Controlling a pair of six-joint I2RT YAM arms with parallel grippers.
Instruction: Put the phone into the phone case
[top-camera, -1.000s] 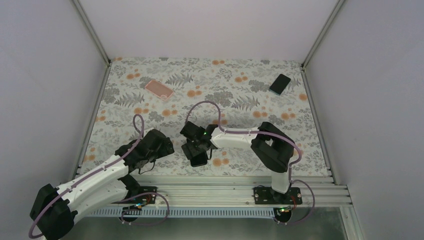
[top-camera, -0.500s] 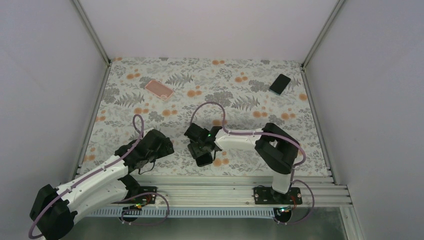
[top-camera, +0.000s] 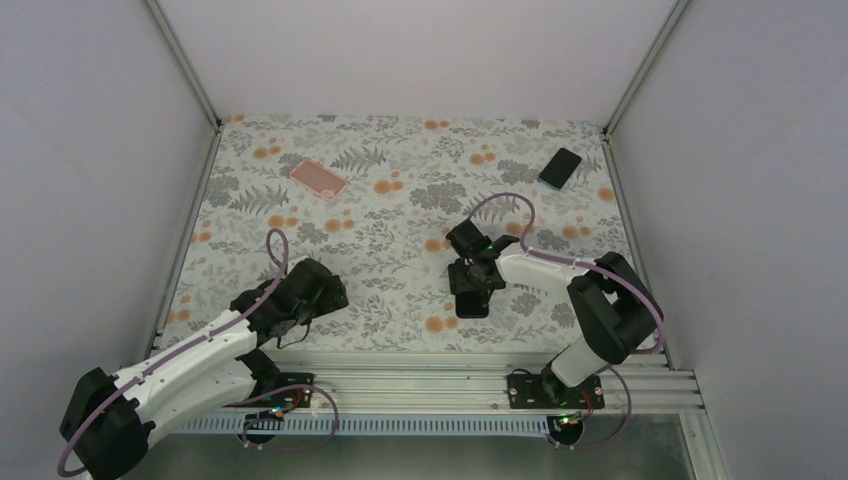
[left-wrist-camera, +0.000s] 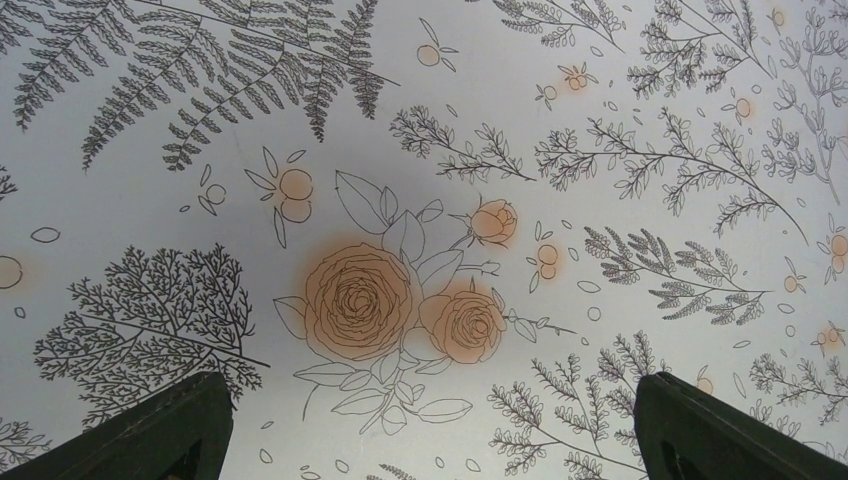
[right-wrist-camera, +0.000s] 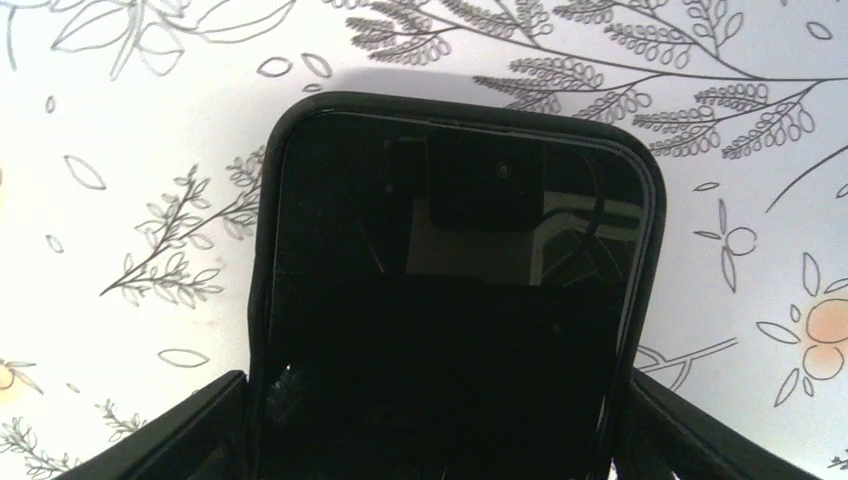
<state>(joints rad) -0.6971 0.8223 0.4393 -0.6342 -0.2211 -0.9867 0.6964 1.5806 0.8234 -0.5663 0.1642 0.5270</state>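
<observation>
phone (right-wrist-camera: 450, 290) sits between the fingers of the right pincer (top-camera: 470, 290), which presses on both long edges, so it reads as pinched. Change over the last second: the right arm swung from the centre of the near edge to right of centre, the phone went with it, and the fingers came in from wide to snug. Can't tell whether it's lifted or sliding on the worktop (top-camera: 400, 225). For the task, my read is that the grasp is done and seating isn't. The pink case (top-camera: 318, 178) lies far-left, well apart from the phone, and the swing went away from it, so maybe a reposition. Caveat: the right wrist view shows a raised dark rim all round the glossy screen. That could be the phone's own frame or a black case already on it, and I can't settle which. The top view shows none of that, just a black slab under the wrist. The top view alone gives the layout: the pink case, plus a second dark handset (top-camera: 560, 167) in the far-right corner, both untouched. The left pincer (left-wrist-camera: 430, 425) is spread wide with nothing between its fingers, parked low at near-left. The left wrist view shows only floral print, with no task item in reach.
</observation>
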